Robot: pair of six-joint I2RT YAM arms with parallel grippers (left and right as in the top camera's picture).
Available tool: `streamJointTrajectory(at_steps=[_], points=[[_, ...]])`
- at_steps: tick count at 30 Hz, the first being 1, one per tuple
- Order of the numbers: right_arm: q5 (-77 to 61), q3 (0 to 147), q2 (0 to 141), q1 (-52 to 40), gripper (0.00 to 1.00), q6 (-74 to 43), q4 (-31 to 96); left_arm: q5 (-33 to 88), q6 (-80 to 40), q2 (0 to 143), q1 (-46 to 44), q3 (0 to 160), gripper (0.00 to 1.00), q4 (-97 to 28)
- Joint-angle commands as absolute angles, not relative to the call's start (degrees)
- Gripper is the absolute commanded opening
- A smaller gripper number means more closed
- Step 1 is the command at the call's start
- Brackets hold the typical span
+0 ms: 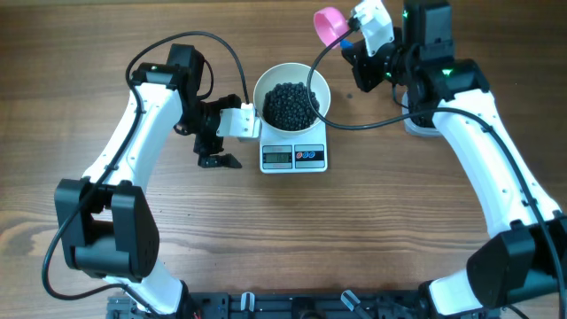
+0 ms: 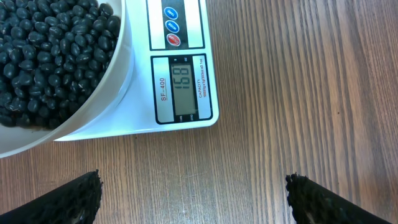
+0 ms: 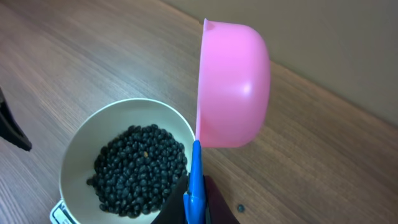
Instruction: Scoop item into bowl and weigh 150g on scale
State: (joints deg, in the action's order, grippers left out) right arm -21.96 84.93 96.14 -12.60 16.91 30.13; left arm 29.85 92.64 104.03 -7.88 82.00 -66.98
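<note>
Rear centre: small white rectangular kitchen scale (image 1: 294, 158) bearing round glossy white bowl (image 1: 260, 93) heaped with tiny black beans (image 1: 291, 105); no low passage there.
Just left of scale: left gripper (image 1: 218, 161), jaws spread wide, bare wood between.
Beyond bowl's far right rim: pink plastic scoop (image 1: 330, 27) clamped in right gripper (image 1: 354, 44).
Front of brown wooden table (image 1: 292, 230): open between arms.

We found the round glossy white bowl (image 1: 262, 89) sitting on the rear part of the small white rectangular kitchen scale (image 1: 294, 158), with the heap of tiny round black beans (image 1: 291, 104) inside it. The left gripper (image 1: 215, 152) was just left of the scale, apart from it, over the brown wooden table (image 1: 372, 221). Behind and right of the bowl, the pink round plastic scoop (image 1: 330, 26) was in the right gripper (image 1: 354, 44).
</note>
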Motion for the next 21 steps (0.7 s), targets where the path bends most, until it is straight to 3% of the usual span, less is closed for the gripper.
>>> streamJointTrajectory(at_steps=[1,8,21], points=[[-21.8,85.8,97.4,-12.7,0.04,16.5,29.2,29.9,92.5,104.0,-8.1,81.6,1.00,-67.0],[-21.9,85.8,97.4,-12.7,0.04,16.1,30.9,29.9,92.5,104.0,-8.1,81.6,1.00,-67.0],[-22.9,85.8,96.5,-12.7,0.04,-0.3,24.9,29.9,92.5,104.0,-8.0,81.6,1.00,-67.0]])
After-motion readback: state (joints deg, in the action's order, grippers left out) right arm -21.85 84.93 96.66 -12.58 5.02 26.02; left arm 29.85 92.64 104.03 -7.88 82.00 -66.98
